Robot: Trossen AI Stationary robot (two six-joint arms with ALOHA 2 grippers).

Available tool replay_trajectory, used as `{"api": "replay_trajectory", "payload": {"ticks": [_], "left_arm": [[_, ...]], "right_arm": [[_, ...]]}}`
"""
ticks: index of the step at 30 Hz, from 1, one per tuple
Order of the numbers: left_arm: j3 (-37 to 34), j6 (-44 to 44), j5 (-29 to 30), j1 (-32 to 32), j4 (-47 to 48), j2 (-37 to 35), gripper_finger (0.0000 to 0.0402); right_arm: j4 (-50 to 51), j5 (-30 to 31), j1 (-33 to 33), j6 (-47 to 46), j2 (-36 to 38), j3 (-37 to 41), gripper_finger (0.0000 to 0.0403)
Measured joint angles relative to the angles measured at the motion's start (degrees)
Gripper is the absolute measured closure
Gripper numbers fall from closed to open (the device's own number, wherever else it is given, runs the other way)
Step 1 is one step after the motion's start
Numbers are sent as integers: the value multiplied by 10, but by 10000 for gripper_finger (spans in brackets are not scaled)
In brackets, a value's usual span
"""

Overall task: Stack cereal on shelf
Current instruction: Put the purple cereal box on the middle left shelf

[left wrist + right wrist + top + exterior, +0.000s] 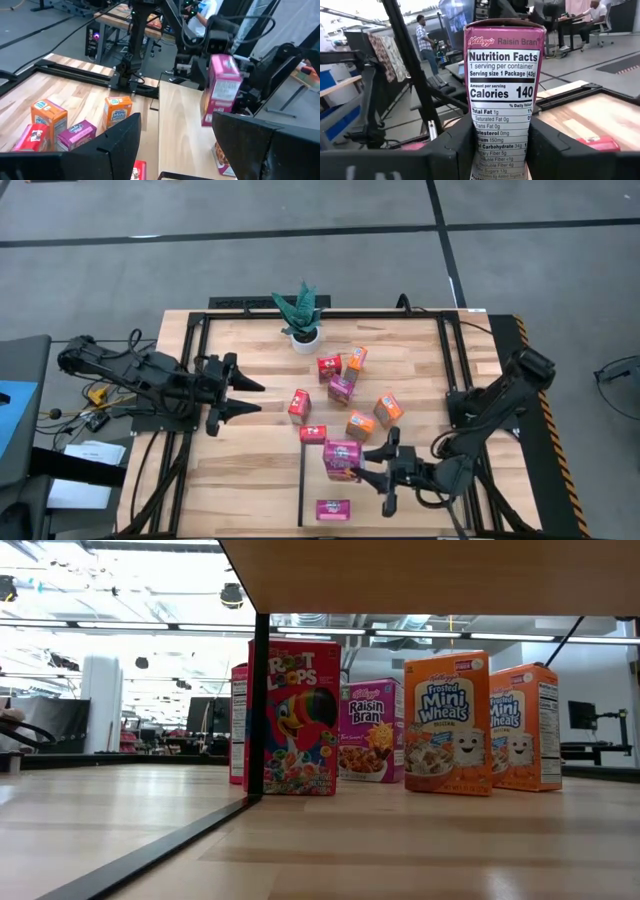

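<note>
Right gripper (372, 463) clamped on purple box (341, 459) over shelf (385, 510); left gripper (245, 396) open, empty.

Potted green plant (301, 315) at the table's far edge, slatted wooden tabletop (240, 470)

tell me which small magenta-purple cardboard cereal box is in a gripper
The magenta-purple Raisin Bran cardboard box clamped upright between the right gripper's fingers. Another purple box stands upright nearer the table's front edge; a third sits among the orange and red boxes.

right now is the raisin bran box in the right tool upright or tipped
Upright. The right tool clamps the Raisin Bran box by its sides, its nutrition panel reading level, top flap up; the left wrist view shows it standing vertical.
</note>
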State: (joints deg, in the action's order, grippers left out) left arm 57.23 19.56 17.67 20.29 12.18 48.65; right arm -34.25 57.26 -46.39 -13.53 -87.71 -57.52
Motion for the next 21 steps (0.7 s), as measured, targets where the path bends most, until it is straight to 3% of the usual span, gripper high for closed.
{"api": "replay_trajectory", "payload": {"ticks": [13,21], "left_arm": [[0,12,22,0,-1,3,168],[0,13,27,0,-1,3,168]], "right_arm": [[-125,-3,9,20,-107,16,240],[-97,46,-11,14,-110,16,246]]}}
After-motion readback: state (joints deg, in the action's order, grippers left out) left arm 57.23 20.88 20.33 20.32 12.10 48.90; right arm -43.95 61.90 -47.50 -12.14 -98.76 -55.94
